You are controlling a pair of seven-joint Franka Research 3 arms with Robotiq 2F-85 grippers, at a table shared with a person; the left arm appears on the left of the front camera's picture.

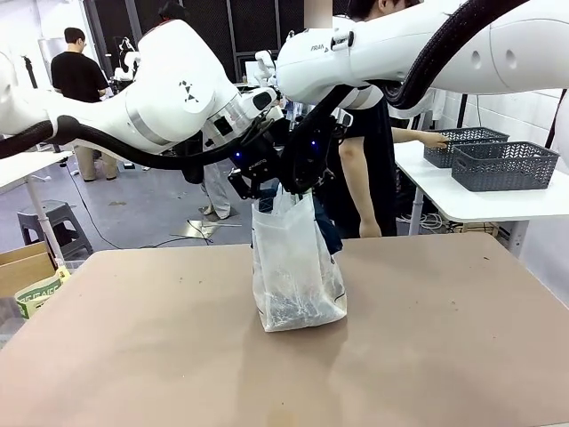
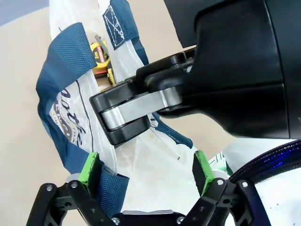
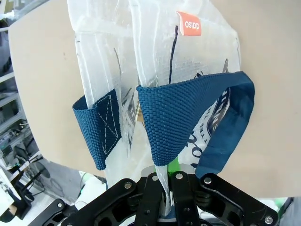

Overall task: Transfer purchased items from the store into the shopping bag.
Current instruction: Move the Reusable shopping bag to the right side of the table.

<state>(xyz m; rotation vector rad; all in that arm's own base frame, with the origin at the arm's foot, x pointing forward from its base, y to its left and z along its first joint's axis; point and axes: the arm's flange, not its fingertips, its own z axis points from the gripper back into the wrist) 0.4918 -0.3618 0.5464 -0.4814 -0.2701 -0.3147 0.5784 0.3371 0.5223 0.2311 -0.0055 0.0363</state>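
The shopping bag point(image 1: 298, 267), translucent white with navy strap handles, stands in the middle of the brown table. My right gripper point(image 3: 164, 181) is shut on the bag's white rim, beside one navy strap. Close beside it, my left gripper point(image 2: 146, 172) is open, its green pads point(image 2: 88, 167) on either side of the bag's rim and the other strap point(image 2: 66, 80); it sits at the bag's top point(image 1: 253, 182). Inside the bag lies a yellow and black tape measure point(image 2: 101, 56), one of the purchased items. The store, a dark grey lattice basket point(image 1: 505, 165), stands on the white side table at the right.
A second grey basket point(image 1: 462, 142) stands behind the first, with a person's hand point(image 1: 436, 140) on it. A cardboard box point(image 1: 22, 267) sits off the table's left edge. An orange label point(image 3: 189, 23) marks the bag's side.
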